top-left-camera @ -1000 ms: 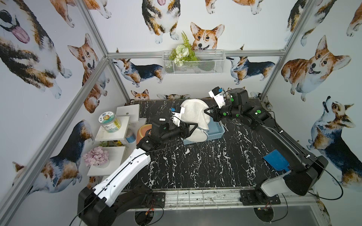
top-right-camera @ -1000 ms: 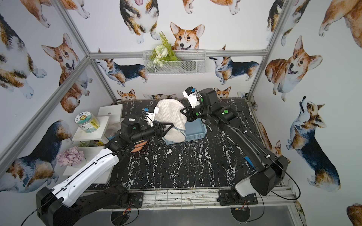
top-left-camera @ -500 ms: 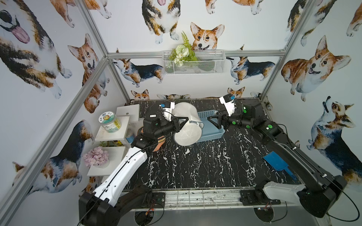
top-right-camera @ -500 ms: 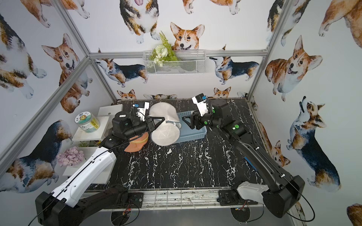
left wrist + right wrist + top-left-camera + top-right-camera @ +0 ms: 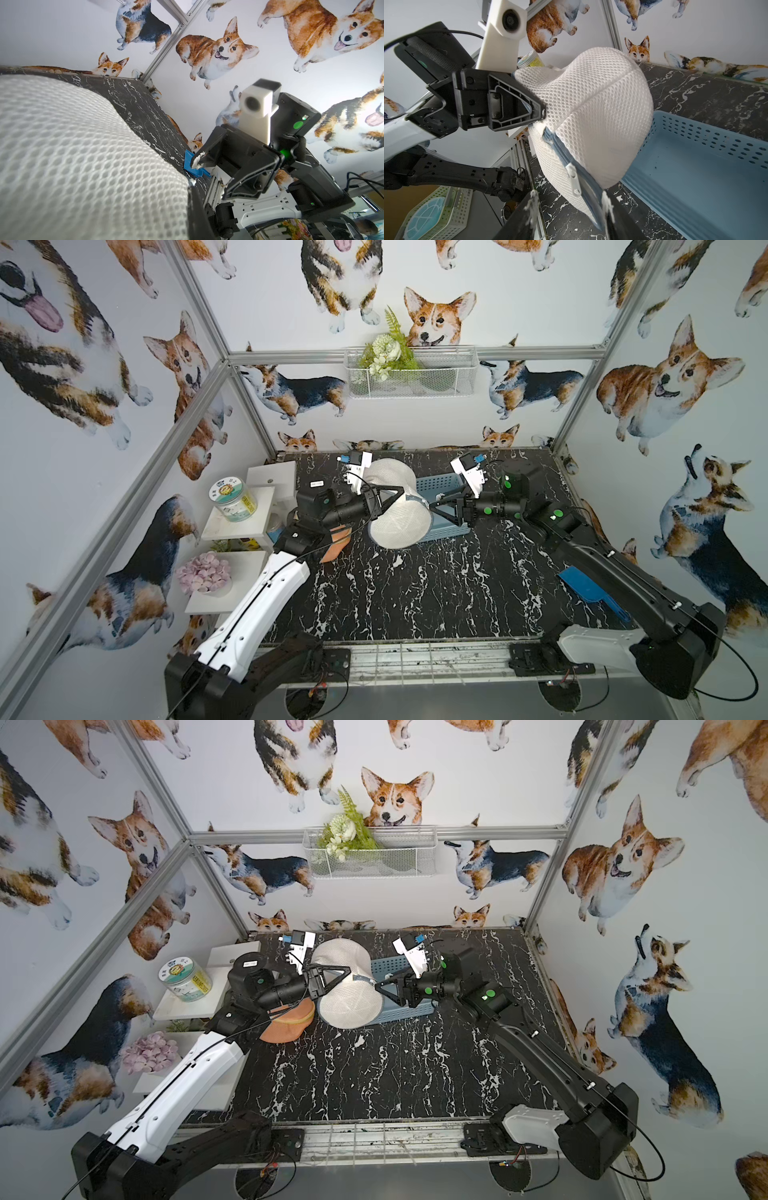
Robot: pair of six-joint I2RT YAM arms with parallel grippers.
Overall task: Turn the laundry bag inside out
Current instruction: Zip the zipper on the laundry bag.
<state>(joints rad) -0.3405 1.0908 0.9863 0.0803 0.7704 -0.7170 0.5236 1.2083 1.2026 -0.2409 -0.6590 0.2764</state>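
Noting the black marbled tabletop (image 5: 415, 593) first, carrying a blue basket (image 5: 446, 489) towards its far edge. Finding the white mesh laundry bag (image 5: 395, 510) held up between both arms, overlapping the basket's left end in both top views. Recording the left hand (image 5: 540, 113) clamping fully closed on the bag's mesh, just beside the end of the zipper (image 5: 560, 151). Recording the right hand (image 5: 212, 172) standing partly open and gripping nothing, its fingertips (image 5: 533, 199) flanking the bag's lower zipper edge. Failing to settle whether they are touching it. Failing to see the left hand's own fingers in the left wrist view, with mesh filling that side.
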